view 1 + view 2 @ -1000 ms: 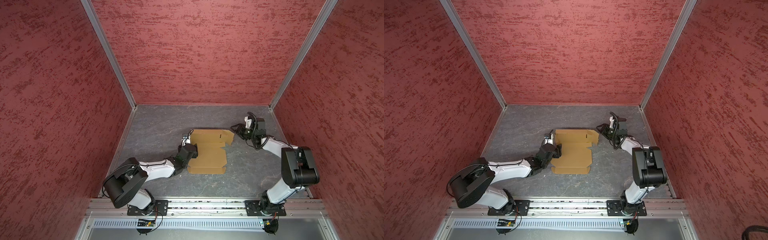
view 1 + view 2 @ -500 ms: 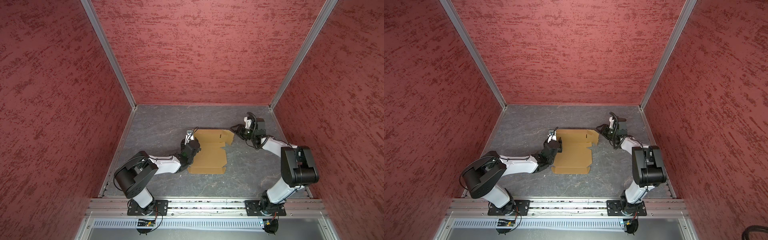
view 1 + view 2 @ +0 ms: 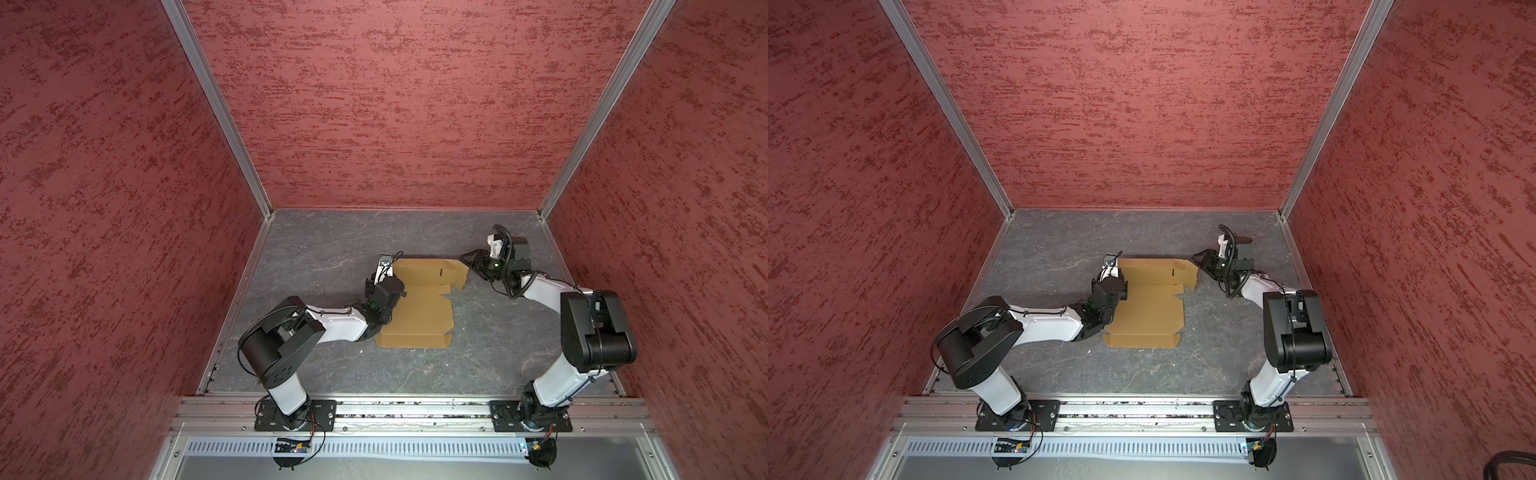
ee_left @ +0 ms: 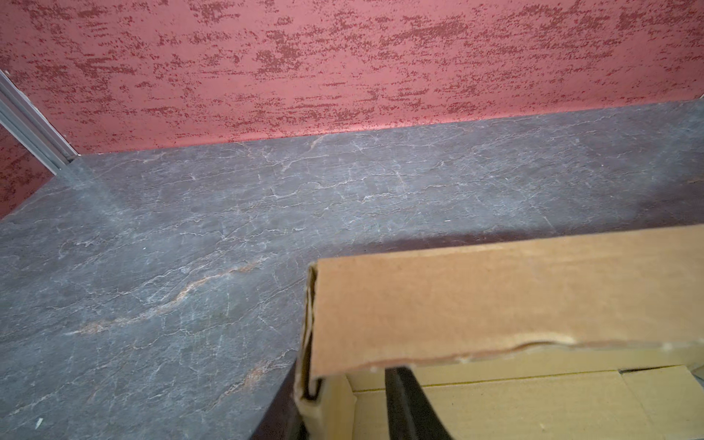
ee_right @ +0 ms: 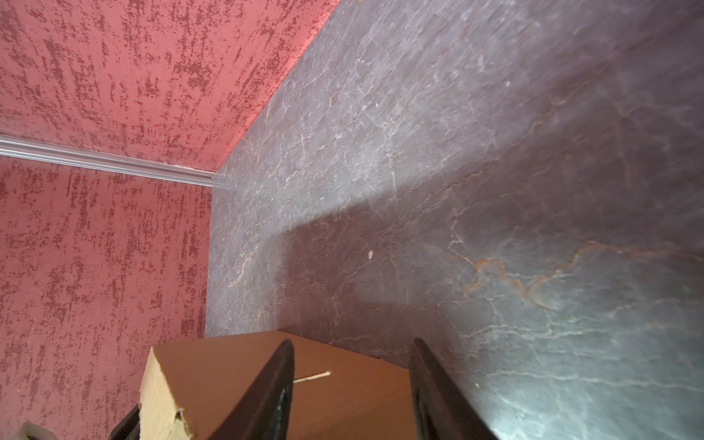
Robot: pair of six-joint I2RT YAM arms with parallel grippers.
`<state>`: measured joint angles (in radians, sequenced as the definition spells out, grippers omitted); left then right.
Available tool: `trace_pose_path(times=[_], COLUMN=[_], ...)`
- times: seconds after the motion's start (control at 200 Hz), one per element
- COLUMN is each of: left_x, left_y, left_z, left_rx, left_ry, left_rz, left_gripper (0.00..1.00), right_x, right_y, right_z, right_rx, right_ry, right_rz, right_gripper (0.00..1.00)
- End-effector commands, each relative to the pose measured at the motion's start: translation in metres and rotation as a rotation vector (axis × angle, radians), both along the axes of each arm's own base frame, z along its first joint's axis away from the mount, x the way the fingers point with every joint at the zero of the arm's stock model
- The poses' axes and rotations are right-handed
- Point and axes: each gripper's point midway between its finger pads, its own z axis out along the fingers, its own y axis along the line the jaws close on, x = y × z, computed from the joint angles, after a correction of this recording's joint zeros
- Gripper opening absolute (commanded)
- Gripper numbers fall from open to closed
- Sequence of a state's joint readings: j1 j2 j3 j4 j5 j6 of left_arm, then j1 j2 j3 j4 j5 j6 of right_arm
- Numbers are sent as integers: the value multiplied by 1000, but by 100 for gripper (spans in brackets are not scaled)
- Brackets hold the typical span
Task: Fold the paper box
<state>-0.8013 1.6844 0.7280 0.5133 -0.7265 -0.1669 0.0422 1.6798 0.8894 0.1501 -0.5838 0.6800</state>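
From where I stood, taking twelve o'clock as the red back wall (image 3: 395, 104), the paper box (image 3: 419, 309) lay on the grey stone-look table (image 3: 332, 245), about midway between the two arms and a little toward twelve from the middle. Its base and the strip at six o'clock (image 3: 411, 340) were flat, while the panel at twelve o'clock (image 3: 424, 271), which had a small dark slot (image 3: 439, 272) in it, stood up from the base. The left gripper (image 3: 388, 279) sat at the box's ten o'clock corner, low over the edge. In the left wrist view one black finger (image 4: 405, 404) reached inside the box beneath the raised panel, and a dark shape showed just outside the corner, with the cardboard side wall (image 4: 327, 396) between them. I could not tell whether that claw was pinching the wall or only straddling it. The right gripper (image 3: 471, 264) came in from three o'clock to the box's two o'clock corner, its tip right at the small end flap (image 3: 459, 279), which angled outward there. In the right wrist view its two fingers (image 5: 280, 381) stood apart, the brown face of the flap (image 5: 343, 396) showing in the gap, and nothing was clamped between them
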Motion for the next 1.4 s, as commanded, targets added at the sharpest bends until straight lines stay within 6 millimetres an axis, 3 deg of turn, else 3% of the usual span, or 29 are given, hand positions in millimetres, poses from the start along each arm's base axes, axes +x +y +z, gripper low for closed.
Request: trace_pose_path(times=[0.0,0.666,1.092,1.227,1.358,1.398], left_x=[5,6,7,5,1,-1], left_y=[2,6,6,10,17,19], left_z=[6,5,9,5,3,4], left_rx=[15,54,101,141,148,144], left_ry=[-23,-25,-25,-3,9,11], left_rz=[19,37,18,33,48,50], left_gripper=[29,7,4,11,13,12], right_x=[10,7,-8,-18,-27,-31], right_y=[-1,0,-4,-9,-12,-11], right_z=[13,16,32,36,44,61], right_rx=[1,6,-19,-64,-132,-156], right_ry=[-45,-52,-75,-76,-74,-106], right_rz=[11,12,-2,-7,-13,-17], right_gripper=[50,49,50,52,53,53])
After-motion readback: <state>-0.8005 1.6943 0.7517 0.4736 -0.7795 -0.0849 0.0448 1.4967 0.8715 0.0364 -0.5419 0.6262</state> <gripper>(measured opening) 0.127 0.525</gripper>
